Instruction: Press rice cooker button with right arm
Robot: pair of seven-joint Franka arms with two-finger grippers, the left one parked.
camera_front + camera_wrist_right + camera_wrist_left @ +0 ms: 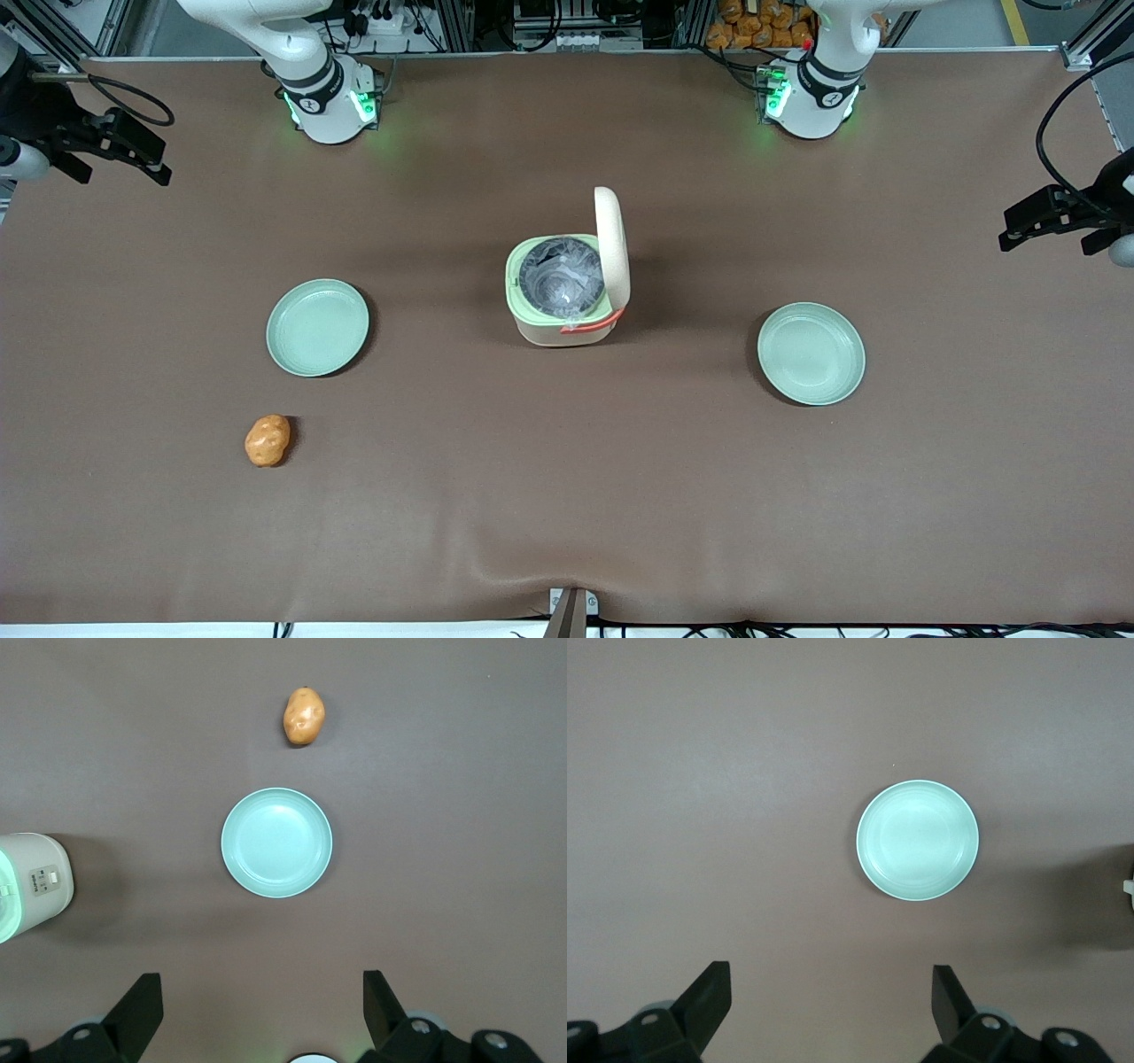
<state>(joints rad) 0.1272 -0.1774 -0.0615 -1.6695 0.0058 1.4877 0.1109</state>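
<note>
The cream rice cooker (567, 301) stands mid-table with its lid swung up and the dark pot showing inside the pale green rim. Its coral-red handle (592, 324) lies on the side nearer the front camera. In the right wrist view the rice cooker (27, 890) shows a small grey button panel (42, 880) on its side wall. My right gripper (146, 155) hangs high at the working arm's end of the table, well away from the cooker. The right gripper (261, 978) is open, with nothing between its fingers.
A pale green plate (317, 327) lies between the gripper and the cooker, also seen as the plate (276, 842) below the wrist. A potato (267, 440) lies nearer the front camera than that plate. A second green plate (811, 354) lies toward the parked arm's end.
</note>
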